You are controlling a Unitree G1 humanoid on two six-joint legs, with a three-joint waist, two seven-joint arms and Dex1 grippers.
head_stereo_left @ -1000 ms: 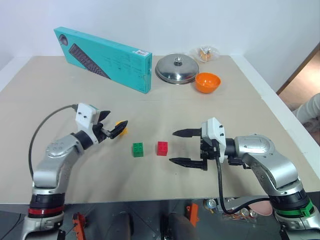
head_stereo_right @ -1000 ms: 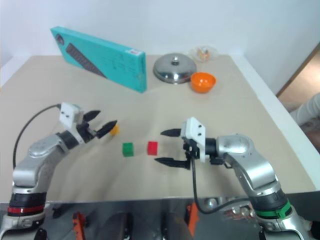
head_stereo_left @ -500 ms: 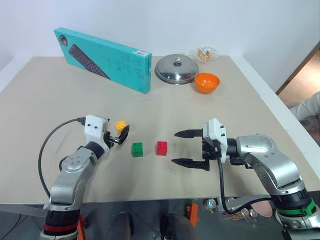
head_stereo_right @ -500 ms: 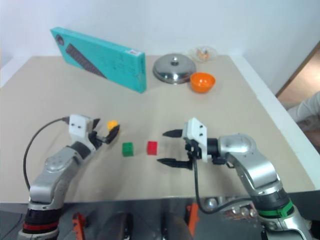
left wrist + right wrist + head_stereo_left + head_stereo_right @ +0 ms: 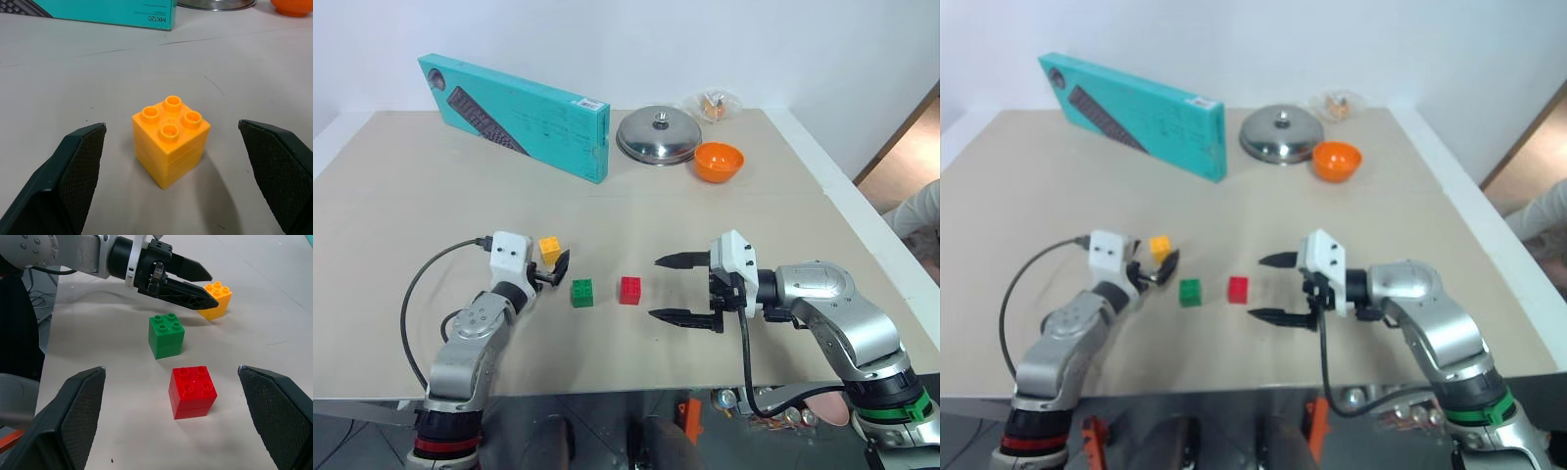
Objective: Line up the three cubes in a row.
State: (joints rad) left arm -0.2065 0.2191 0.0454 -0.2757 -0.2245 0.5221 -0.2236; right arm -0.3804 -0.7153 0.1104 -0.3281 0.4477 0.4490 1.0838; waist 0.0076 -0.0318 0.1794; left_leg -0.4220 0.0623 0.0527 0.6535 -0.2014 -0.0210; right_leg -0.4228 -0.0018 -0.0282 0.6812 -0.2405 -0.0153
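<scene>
3 studded cubes sit on the counter (image 5: 724,211): green cube (image 5: 582,292) beside red cube (image 5: 630,290), yellow-orange cube (image 5: 169,138) offset, untouched between the spread left pincer (image 5: 554,268). Right pincer (image 5: 671,289) spread, empty. Next, probably: pinch yellow-orange, align.

Bright, even, diffuse light from overhead. Soft, short shadows on the bench (image 5: 724,206); a faint one beside the yellow-orange cube (image 5: 169,139) in the left wrist view. Mild sheen on the steel lid (image 5: 659,134), no harsh glare. Head views slightly soft, the right eye paler. Wrist views sharp on the cubes, dark pincer fingers (image 5: 73,421) looming large and slightly blurred at the lower corners.
</scene>
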